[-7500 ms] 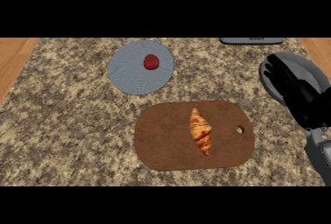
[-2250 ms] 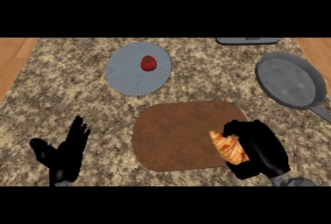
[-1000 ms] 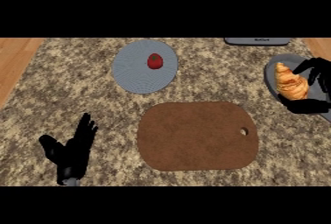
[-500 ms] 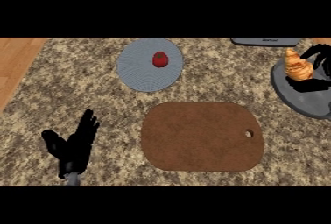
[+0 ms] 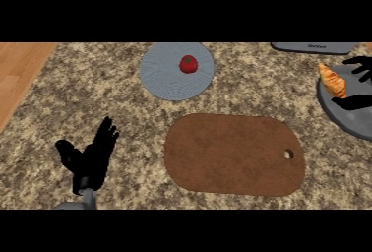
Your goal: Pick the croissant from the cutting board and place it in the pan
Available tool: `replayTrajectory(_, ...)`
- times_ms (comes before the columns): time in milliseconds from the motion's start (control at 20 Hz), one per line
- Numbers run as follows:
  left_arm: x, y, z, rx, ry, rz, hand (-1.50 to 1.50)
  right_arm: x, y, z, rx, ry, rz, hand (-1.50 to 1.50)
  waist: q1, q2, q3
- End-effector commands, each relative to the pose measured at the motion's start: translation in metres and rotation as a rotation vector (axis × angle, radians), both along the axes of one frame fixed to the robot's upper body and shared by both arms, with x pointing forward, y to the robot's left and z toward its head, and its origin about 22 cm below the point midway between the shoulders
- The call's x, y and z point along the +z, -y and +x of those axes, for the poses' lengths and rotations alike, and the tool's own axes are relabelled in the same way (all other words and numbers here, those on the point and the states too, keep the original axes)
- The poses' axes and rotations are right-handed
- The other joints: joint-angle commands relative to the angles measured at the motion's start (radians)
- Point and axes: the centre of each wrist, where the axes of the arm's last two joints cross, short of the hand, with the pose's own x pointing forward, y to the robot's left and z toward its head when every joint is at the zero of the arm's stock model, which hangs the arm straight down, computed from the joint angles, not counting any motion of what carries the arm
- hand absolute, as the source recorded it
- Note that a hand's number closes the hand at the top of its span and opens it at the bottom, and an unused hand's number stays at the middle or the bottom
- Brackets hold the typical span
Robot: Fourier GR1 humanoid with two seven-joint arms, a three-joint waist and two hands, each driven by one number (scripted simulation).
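The croissant (image 5: pixel 332 81) is at the far right, over the left rim of the grey pan (image 5: pixel 340 117), which the view's edge cuts off. My right hand (image 5: pixel 355 102) comes in from the right edge. Its fingers are curled above the croissant and its thumb below, but it has opened and let go of the croissant. The brown cutting board (image 5: pixel 232 153) lies bare in the middle of the counter. At the lower left, my left hand (image 5: pixel 89 158) rests open with its fingers up, well away from the board.
A grey round plate (image 5: pixel 166 78) with a red tomato (image 5: pixel 188 64) sits at the back centre. The edge of a grey appliance (image 5: pixel 314 47) shows at the top right. A wooden strip (image 5: pixel 18 74) borders the granite counter on the left.
My right hand has carried the croissant from the cutting board to the pan at the right and has sunk a little in the last half second. The left hand has hardly moved.
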Motion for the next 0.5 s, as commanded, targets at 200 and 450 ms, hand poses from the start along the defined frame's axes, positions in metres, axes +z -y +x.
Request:
replayTrajectory(200, 0.002, 0.004, -0.001, 0.000, 0.006, -0.008, 0.00, -0.006, 0.003, 0.000, 0.050, 0.048, 0.072, -1.50, 0.011, 0.006, 0.004)
replayTrajectory(450, -0.004, -0.002, -0.004, 0.020, 0.004, -0.013, 0.00, 0.013, 0.001, 0.011, 0.158, 0.189, 0.457, -1.50, -0.006, 0.000, 0.006)
